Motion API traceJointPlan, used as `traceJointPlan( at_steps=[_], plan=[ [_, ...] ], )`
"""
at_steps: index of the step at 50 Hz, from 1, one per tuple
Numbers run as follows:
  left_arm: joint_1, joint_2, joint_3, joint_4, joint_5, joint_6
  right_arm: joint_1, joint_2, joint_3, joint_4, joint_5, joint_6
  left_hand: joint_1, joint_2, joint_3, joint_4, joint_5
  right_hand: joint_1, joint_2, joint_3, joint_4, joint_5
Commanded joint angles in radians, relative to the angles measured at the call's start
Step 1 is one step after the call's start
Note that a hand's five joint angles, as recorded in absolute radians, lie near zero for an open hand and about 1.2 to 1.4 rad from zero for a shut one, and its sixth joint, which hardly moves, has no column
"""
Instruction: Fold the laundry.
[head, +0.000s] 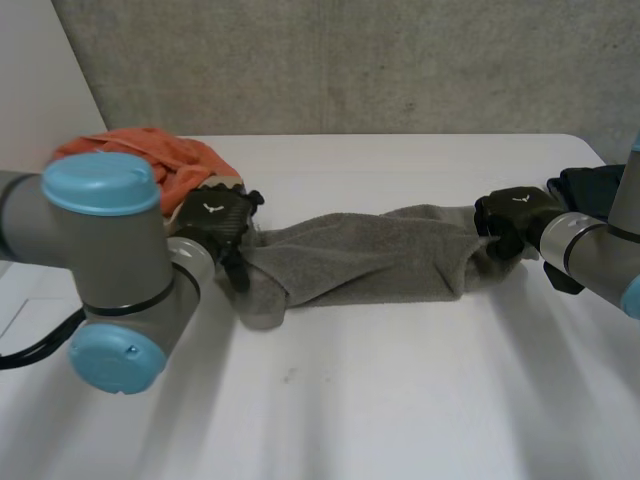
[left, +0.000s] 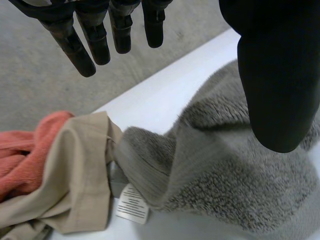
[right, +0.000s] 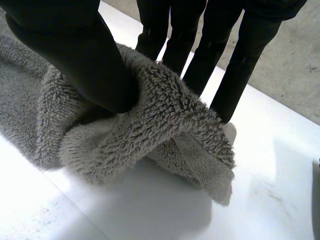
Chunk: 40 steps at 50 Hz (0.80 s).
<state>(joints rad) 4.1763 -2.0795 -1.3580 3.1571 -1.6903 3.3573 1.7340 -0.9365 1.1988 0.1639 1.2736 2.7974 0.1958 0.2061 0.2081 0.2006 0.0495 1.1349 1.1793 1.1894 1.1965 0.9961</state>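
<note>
— Between the hands, how does the grey towel (head: 370, 262) lie?
— Long axis from left hand (head: 215, 222) to right hand (head: 512, 218), a bunched looped-pile band on the white table (head: 400, 400). Right thumb and fingers pinch its end; left fingers straight, clear of it, beside beige cloth (left: 80, 175).

bright, even, diffuse light
</note>
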Motion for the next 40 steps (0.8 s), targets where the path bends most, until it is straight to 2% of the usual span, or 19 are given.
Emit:
traceJointPlan(
  at_steps=[1,3,4,6,7,8,14,19,23,29,38,40],
  plan=[
    [-0.001,-0.151,0.101,-0.002,0.003,0.085,-0.007,-0.004,0.019,-0.001,0.006,-0.005,-0.021,-0.032,-0.034,-0.026,-0.05,0.261,0.217,0.207,0.2,0.226],
    [0.001,-0.185,0.129,-0.005,-0.003,0.103,-0.008,-0.004,0.025,-0.001,0.004,-0.01,0.102,0.092,0.09,0.097,0.074,0.261,0.217,0.207,0.2,0.226],
    [0.005,-0.206,0.152,-0.006,0.0,0.117,-0.008,-0.008,0.034,-0.001,0.003,-0.015,0.364,0.354,0.352,0.36,0.336,0.261,0.217,0.207,0.2,0.226],
    [0.007,-0.211,0.169,-0.006,0.006,0.122,-0.01,-0.016,0.045,0.002,0.004,-0.021,0.691,0.681,0.679,0.686,0.663,0.261,0.217,0.207,0.2,0.226],
    [0.008,-0.209,0.178,-0.012,0.017,0.12,-0.011,-0.022,0.05,0.003,0.004,-0.024,1.004,0.994,0.992,0.999,0.976,0.261,0.217,0.207,0.2,0.226],
    [0.01,-0.206,0.18,-0.018,0.023,0.119,-0.017,-0.042,0.062,0.011,0.004,-0.033,1.198,1.188,1.186,1.194,1.17,0.261,0.217,0.207,0.2,0.226],
    [0.005,-0.093,0.145,-0.117,0.057,0.11,-0.059,-0.175,0.108,0.109,-0.003,-0.108,1.2,1.19,1.188,1.196,1.172,0.261,0.217,0.207,0.2,0.226],
    [0.016,0.162,0.056,-0.172,0.103,0.103,-0.125,-0.338,0.076,0.216,-0.056,-0.182,1.2,1.19,1.188,1.196,1.172,0.261,0.217,0.207,0.2,0.226],
    [0.028,0.271,0.042,-0.158,0.136,0.103,-0.13,-0.337,-0.007,0.235,-0.079,-0.157,1.2,1.19,1.188,1.196,1.172,0.261,0.217,0.207,0.2,0.226],
    [0.061,0.167,0.117,-0.141,0.126,0.114,-0.116,-0.182,-0.149,0.249,-0.054,-0.124,1.2,1.19,1.188,1.196,1.172,0.261,0.217,0.207,0.2,0.226],
    [0.102,-0.221,0.379,-0.172,0.032,0.243,-0.045,0.111,-0.301,0.148,0.038,-0.154,1.2,1.19,1.188,1.196,1.172,0.261,0.217,0.207,0.2,0.226],
    [0.102,-0.273,0.419,-0.177,0.027,0.258,-0.038,0.145,-0.309,0.119,0.058,-0.167,1.128,1.117,1.115,1.123,1.099,0.261,0.217,0.207,0.2,0.226]
  ],
)
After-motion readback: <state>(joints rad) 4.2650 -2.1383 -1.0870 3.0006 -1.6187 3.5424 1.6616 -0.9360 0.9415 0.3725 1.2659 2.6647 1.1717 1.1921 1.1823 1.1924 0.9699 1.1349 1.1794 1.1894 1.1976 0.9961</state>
